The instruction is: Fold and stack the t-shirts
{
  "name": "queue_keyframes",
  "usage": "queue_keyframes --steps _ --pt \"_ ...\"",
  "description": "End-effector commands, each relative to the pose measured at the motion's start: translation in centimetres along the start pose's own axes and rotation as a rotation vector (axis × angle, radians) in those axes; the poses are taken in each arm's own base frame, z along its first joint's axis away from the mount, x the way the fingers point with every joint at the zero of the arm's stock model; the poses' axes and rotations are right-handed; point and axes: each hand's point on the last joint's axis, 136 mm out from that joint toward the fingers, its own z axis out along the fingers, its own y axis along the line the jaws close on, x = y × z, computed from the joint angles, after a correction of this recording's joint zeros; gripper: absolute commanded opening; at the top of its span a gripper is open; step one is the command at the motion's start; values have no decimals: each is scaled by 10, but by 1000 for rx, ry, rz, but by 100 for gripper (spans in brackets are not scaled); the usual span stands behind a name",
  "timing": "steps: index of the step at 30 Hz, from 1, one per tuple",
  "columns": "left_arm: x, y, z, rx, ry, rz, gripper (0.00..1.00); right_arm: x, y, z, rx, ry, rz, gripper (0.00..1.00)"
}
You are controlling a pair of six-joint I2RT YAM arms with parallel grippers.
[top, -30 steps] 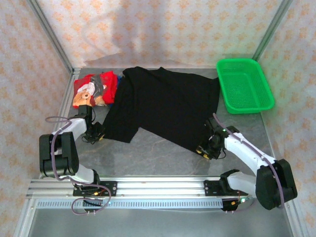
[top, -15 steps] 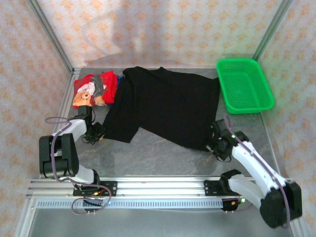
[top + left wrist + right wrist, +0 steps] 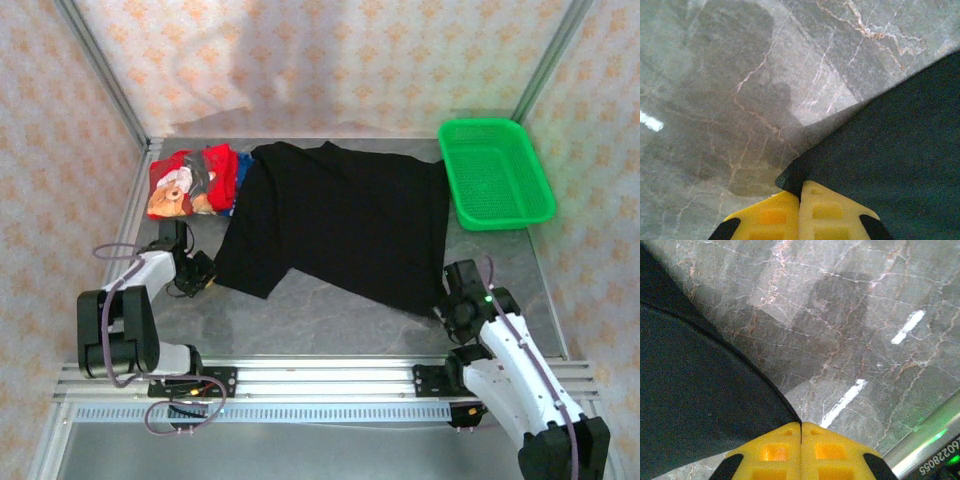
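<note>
A large black t-shirt (image 3: 340, 225) lies spread over the middle of the grey marble table. My left gripper (image 3: 205, 272) is shut on its near-left corner; in the left wrist view the black cloth (image 3: 890, 145) runs into the closed yellow jaws of that gripper (image 3: 800, 192). My right gripper (image 3: 447, 303) is shut on the near-right corner, and the black hem (image 3: 700, 385) ends between that gripper's (image 3: 801, 426) closed jaws. A red t-shirt (image 3: 190, 178) with a cartoon bear print lies folded at the back left, with a strip of blue cloth (image 3: 238, 185) showing along its right side.
A green plastic mesh basket (image 3: 495, 172) stands at the back right corner. Patterned walls close in the table on three sides. An aluminium rail (image 3: 320, 380) runs along the near edge. Bare marble (image 3: 330, 315) lies between the black shirt and the rail.
My right gripper closed on the black shirt's near-right corner and drew it right and toward the near edge, stretching the cloth. The left gripper shifted slightly nearer with its corner.
</note>
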Motion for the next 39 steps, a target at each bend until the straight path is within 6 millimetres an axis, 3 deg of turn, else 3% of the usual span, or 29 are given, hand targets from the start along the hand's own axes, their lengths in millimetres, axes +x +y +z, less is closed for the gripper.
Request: queue_keyframes --steps 1,5,8,11,15,21,24,25,27,29,31,35,39 --pt "9 1 -14 29 -7 -35 0 -8 -11 -14 -28 -68 137 0" --pt "5 -16 -32 103 -28 -53 0 -15 4 -28 -138 -89 234 0" --pt "-4 -36 -50 177 -57 -60 0 -15 40 -30 -271 -33 251 0" --pt "-23 -67 -85 286 -114 -66 0 -25 80 -42 -357 -12 218 0" --pt "-60 -125 -170 452 -257 -18 0 -57 146 -95 -532 -45 164 0" --pt "-100 -197 -290 676 -419 27 0 -110 215 -189 -713 -125 85 0" --pt "-118 -233 -372 841 -542 33 0 -131 250 -241 -868 -143 65 0" --pt "-122 -242 -396 882 -580 43 0 -135 259 -258 -912 -151 56 0" --pt "-124 -259 -465 974 -693 75 0 -140 277 -302 -1011 -172 23 0" --pt "-123 -267 -514 1045 -775 95 0 -142 286 -337 -1084 -196 0 0" --pt "-124 -273 -548 1109 -836 91 0 -143 290 -370 -1147 -228 -19 0" --pt "-134 -291 -583 1247 -861 71 0 -146 300 -423 -1242 -278 -56 0" --pt "-158 -315 -570 1307 -809 45 0 -162 320 -443 -1261 -316 -92 0"
